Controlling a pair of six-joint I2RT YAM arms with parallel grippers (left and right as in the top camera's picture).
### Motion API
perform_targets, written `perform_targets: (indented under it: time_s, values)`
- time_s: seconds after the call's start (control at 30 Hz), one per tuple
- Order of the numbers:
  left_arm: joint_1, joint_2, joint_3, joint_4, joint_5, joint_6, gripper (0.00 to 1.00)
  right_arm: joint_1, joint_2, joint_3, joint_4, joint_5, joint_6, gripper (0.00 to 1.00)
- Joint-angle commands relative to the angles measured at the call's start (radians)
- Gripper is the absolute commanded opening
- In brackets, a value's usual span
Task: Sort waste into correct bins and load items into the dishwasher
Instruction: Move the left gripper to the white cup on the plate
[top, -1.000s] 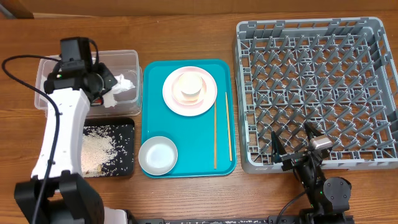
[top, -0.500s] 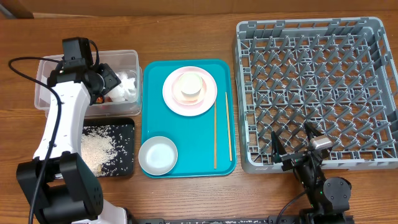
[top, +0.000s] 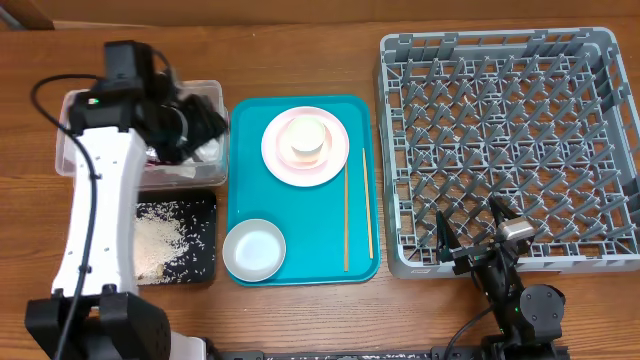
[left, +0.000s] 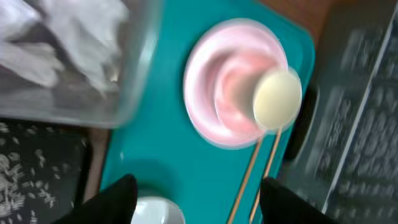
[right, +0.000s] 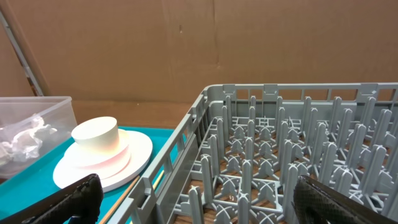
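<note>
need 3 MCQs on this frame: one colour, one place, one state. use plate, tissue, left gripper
1. What colour is the plate under the cup?
A) white B) pale pink C) teal
2. Where is the crumpled tissue?
A) on the plate B) in the clear tub C) in the cup
3. The left gripper is:
A) shut on the tissue B) shut, empty C) open, empty

Key: 1B, a pink rim shows around the cup; 2B, the tissue lies behind the tub's clear wall; 3C, its jaws stand apart with nothing between them.
</note>
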Motion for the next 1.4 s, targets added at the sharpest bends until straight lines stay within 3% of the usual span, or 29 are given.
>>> perform_targets:
  time_s: [0.0, 0.23, 0.47, 0.6, 0.8, 0.9, 1.17, 1.37]
  values:
    - [-0.122, -0.013, -0.003, -0.048, -0.021, 0.089, 0.64, 0.006, -0.009, -0.011, 0.005, 0.009, -0.006, 1.00]
    - [-0.366, -0.006, -0.126, 0.058, -0.140, 0.020, 0.64, 0.006, -0.009, -0.011, 0.005, 0.009, -0.006, 1.00]
    - [-0.479, -0.003, -0.168, 0.149, -0.159, -0.079, 0.64, 0.006, -0.009, -0.011, 0.005, 0.009, -0.006, 1.00]
    - [-0.512, -0.003, -0.169, 0.103, -0.167, -0.092, 0.57, 0.006, -0.009, -0.011, 0.005, 0.009, -0.006, 1.00]
    - [-0.520, -0.003, -0.169, -0.040, -0.343, -0.092, 0.51, 0.006, -0.009, -0.011, 0.005, 0.009, -0.006, 1.00]
    - [-0.519, -0.003, -0.169, -0.057, -0.357, -0.097, 0.51, 0.006, -0.009, -0.011, 0.005, 0.009, -0.006, 1.00]
    - [-0.502, -0.001, -0.169, 0.256, -0.454, -0.114, 0.55, 0.006, -0.009, -0.011, 0.005, 0.009, -0.006, 1.00]
    - [-0.481, 0.039, -0.169, 0.410, -0.470, -0.201, 0.59, 0.006, -0.009, -0.011, 0.005, 0.009, -0.006, 1.00]
